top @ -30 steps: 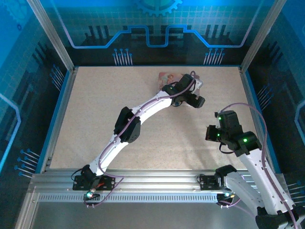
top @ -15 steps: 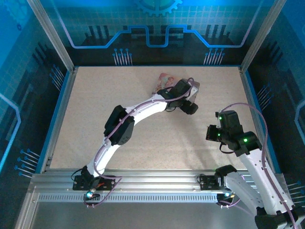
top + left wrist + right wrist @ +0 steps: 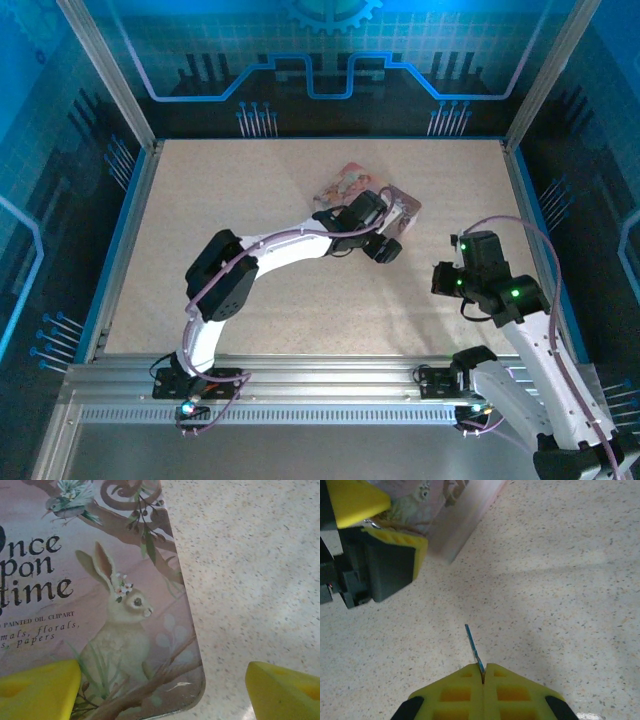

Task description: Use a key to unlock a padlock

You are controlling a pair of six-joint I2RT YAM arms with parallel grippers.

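Right gripper [image 3: 483, 668] tight on half-hidden key [image 3: 472, 641]; left gripper [image 3: 161, 690] agape over tin [image 3: 100, 605].

Pink tin [image 3: 100, 605], printed with fawn rabbit, bird, brown branches, black lettering. Beige speckled table [image 3: 260, 570]. Yellow pads [image 3: 35, 690]. Blue key [image 3: 473, 647].

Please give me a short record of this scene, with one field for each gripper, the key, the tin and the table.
left gripper: open, fingers on either side of the tin's corner
right gripper: shut on the key
key: thin, bluish, sticking out forward past the fingertips, above the table
tin: pink, rabbit picture facing up
table: speckled beige
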